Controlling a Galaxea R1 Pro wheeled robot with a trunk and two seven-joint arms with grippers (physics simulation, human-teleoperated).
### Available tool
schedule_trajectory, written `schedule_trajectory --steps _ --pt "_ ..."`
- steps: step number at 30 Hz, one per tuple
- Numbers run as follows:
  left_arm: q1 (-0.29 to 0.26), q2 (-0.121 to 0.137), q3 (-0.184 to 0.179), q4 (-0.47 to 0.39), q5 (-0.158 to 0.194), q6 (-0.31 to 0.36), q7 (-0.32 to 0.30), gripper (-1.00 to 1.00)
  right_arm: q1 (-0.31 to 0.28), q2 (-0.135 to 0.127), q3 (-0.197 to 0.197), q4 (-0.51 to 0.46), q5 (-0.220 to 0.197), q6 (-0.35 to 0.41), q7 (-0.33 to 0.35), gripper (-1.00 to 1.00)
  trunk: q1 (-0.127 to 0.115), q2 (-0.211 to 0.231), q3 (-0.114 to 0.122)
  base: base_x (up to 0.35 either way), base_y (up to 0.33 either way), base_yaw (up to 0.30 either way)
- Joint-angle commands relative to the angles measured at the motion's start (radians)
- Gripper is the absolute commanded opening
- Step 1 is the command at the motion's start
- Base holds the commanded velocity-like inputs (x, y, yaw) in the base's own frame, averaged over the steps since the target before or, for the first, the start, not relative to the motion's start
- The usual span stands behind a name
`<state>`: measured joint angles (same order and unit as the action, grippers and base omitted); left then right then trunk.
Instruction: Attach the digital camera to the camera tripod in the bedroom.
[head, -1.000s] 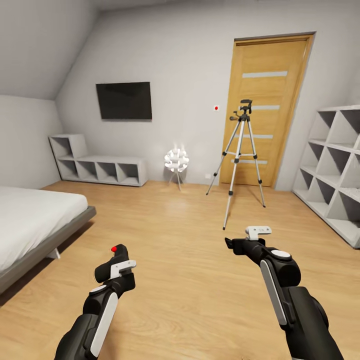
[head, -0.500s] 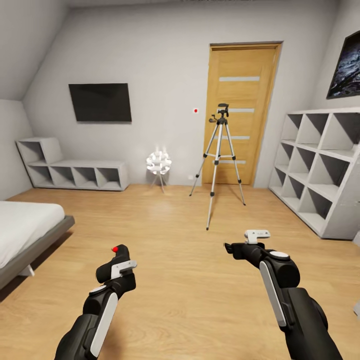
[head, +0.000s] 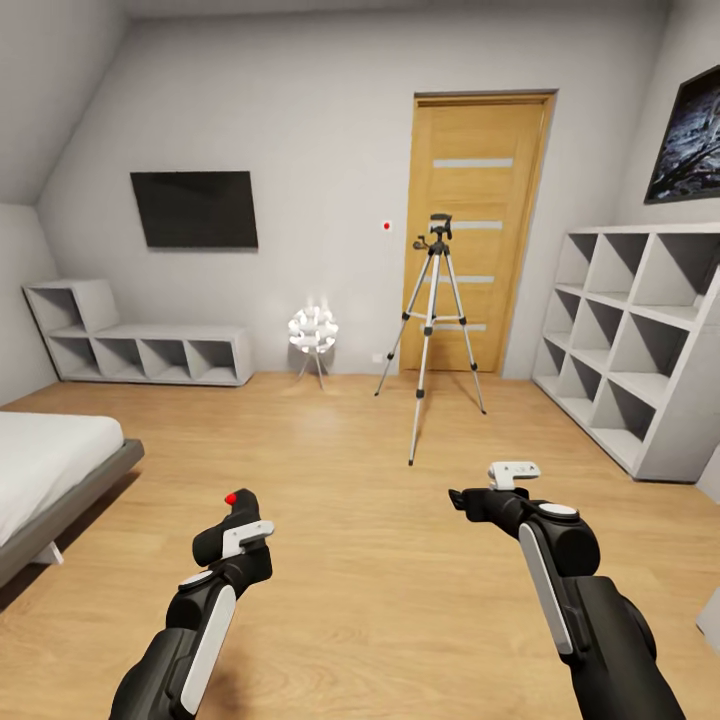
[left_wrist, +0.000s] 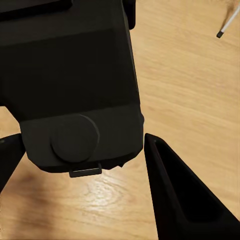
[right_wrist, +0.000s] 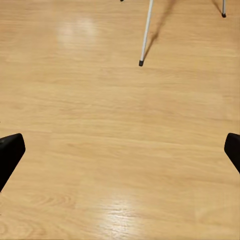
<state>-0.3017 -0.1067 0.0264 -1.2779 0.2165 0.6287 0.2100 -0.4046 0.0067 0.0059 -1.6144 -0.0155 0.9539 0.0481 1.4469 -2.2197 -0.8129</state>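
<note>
— Location of the camera tripod (head: 432, 325)?
— Standing upright on the wood floor (head: 340, 430) in front of the wooden door (head: 476, 230), legs spread, black head with pan handle on top. Nothing mounted on the head. Nearest leg's foot also seen in the right wrist view (right_wrist: 145, 37), ahead of that arm and well apart from it.
— Digital camera (left_wrist: 75, 85)?
— Held in the left gripper (head: 232, 522), low and left of centre in the head view, well apart from the tripod. Close up in the left wrist view: matte-black boxy body with a round bump, sitting between the two fingers (left_wrist: 180, 195). Small red dot visible at the top of the held item in the head view.
— Grip status, left?
— Closed around the camera body; one finger just beside its edge, the other mostly cut off at the frame border. Actual contact not resolvable.
— Right gripper (head: 460, 496)?
— Spread wide, holding nothing. Fingertips (right_wrist: 10, 152) at opposite borders of the right wrist view, bare floor between them.
— Surroundings?
— White ball-shaped floor lamp (head: 313, 330) beside the tripod, toward the low shelf (head: 140, 345). Wall-mounted screen (head: 195, 209) above that shelf. Cube shelves (head: 630, 340) along the right wall. Grey platform bed (head: 55, 480) at the left edge.
</note>
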Motion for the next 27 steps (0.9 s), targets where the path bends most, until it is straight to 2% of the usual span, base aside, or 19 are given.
schedule_trajectory --steps 1,9,16,20,27 --pt "-0.001 -0.001 0.001 -0.001 0.007 0.005 0.005 -1.0 -0.002 0.0 -0.001 -0.001 -0.001 0.007 0.002 1.0 -0.004 0.007 0.002 0.0 0.0 -0.004" --pt "-0.001 -0.001 -0.002 -0.001 0.007 0.003 0.006 -1.0 -0.006 -0.001 -0.005 -0.001 -0.001 0.031 0.006 1.0 -0.035 0.063 0.027 0.0 0.0 -0.001" --pt "-0.001 0.001 -0.034 0.001 0.008 0.006 -0.007 -1.0 -0.008 -0.001 -0.006 -0.001 -0.001 0.033 0.007 1.0 -0.062 0.112 0.049 0.0 0.0 0.0" --pt "-0.001 0.005 -0.046 0.001 0.008 0.022 -0.043 -1.0 -0.008 -0.001 -0.006 -0.001 -0.001 0.034 0.007 1.0 -0.077 0.14 0.062 0.0 0.0 0.0" --pt "-0.001 0.014 -0.051 0.001 0.006 0.085 -0.146 -1.0 -0.008 -0.001 -0.006 -0.001 -0.001 0.035 0.006 1.0 -0.104 0.189 0.084 0.0 0.0 -0.038"
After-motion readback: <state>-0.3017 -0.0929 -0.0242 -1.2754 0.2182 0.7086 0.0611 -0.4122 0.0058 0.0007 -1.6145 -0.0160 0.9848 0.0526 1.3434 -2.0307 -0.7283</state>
